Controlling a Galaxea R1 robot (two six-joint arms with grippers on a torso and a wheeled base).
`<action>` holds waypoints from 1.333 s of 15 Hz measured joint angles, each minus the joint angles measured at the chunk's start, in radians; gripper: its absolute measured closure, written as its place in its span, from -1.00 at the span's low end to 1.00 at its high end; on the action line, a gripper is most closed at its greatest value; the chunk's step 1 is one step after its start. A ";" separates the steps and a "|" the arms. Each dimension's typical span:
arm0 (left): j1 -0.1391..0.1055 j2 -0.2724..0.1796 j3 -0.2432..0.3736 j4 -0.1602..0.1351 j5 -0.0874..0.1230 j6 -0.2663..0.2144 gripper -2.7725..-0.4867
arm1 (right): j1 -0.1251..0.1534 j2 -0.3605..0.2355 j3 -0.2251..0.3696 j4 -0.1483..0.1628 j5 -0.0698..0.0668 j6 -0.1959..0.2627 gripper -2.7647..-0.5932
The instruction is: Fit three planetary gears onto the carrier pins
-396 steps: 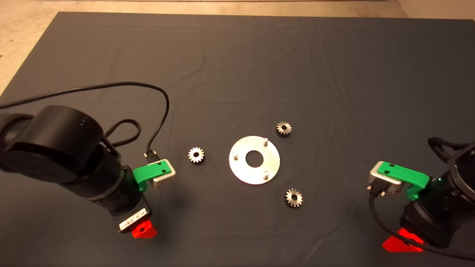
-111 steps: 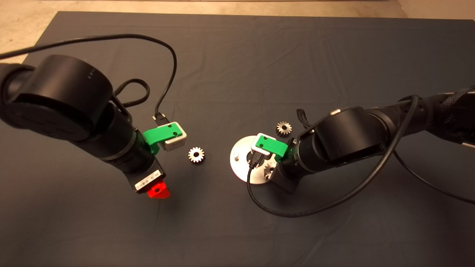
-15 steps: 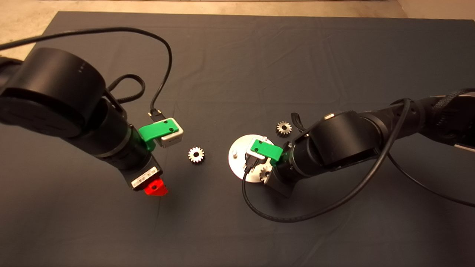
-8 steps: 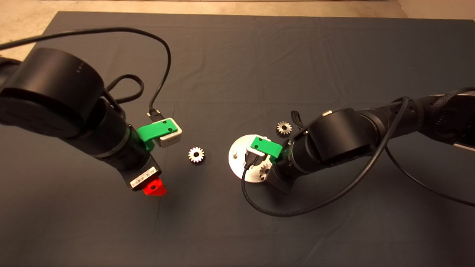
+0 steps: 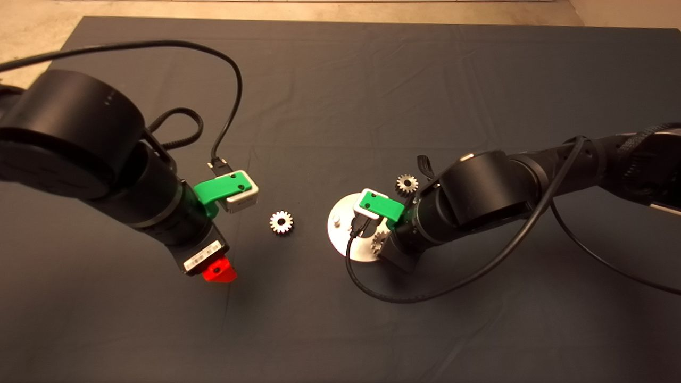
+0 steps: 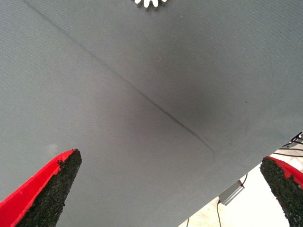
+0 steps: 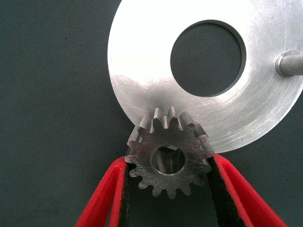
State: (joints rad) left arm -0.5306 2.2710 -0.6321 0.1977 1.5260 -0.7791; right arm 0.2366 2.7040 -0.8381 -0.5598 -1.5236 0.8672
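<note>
- One gear [image 7: 169, 160] sits gripped between the red fingers [image 7: 106, 194] of the right gripper [image 7: 169, 163], its teeth pressed against the black pads on both sides.
- This held gear is at the near edge of the shiny disc [image 7: 142, 71], over its rim; through the bore something metallic shows, though I cannot tell whether that is a pin.
- In the head view the same gear [image 5: 379, 242] peeks out just under the right gripper's [image 5: 384, 246] green mount, over the disc's [image 5: 340, 234] lower right part.
- One carrier pin [image 7: 289, 63] stands on the disc beside the large centre hole; from above a pin [image 5: 336, 218] shows on the disc's left part.
- A second gear [image 5: 407, 183] lies flat on the surface just beyond the disc's upper right edge, near the right arm.
- A third gear [image 5: 281, 222] lies flat on the mat [image 5: 340, 80] to the left of the disc, between it and the left arm; its teeth [image 6: 149, 2] just show at the edge of the left wrist view.
- The left gripper [image 5: 218, 272] hangs over bare mat at lower left, well apart from the disc, its fingers [image 6: 45, 189] spread wide and holding nothing.
</note>
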 joint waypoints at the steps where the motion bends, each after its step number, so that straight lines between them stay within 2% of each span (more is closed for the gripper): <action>1: 0.000 0.000 0.000 0.000 0.000 0.000 -0.99 | 0.000 0.000 -0.001 0.000 0.000 -0.002 0.61; 6: 0.000 -0.002 0.000 0.000 0.000 0.000 -0.99 | 0.000 0.002 -0.002 0.000 0.000 -0.002 0.61; 17: -0.008 -0.003 0.002 -0.004 0.000 0.000 -0.99 | -0.002 0.023 -0.009 -0.001 -0.010 -0.002 0.61; 20: -0.008 -0.003 0.002 -0.009 0.000 0.000 -0.99 | -0.016 0.022 -0.010 -0.012 -0.017 -0.002 0.61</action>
State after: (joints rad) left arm -0.5387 2.2683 -0.6302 0.1885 1.5260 -0.7791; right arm 0.2202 2.7262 -0.8477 -0.5715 -1.5409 0.8656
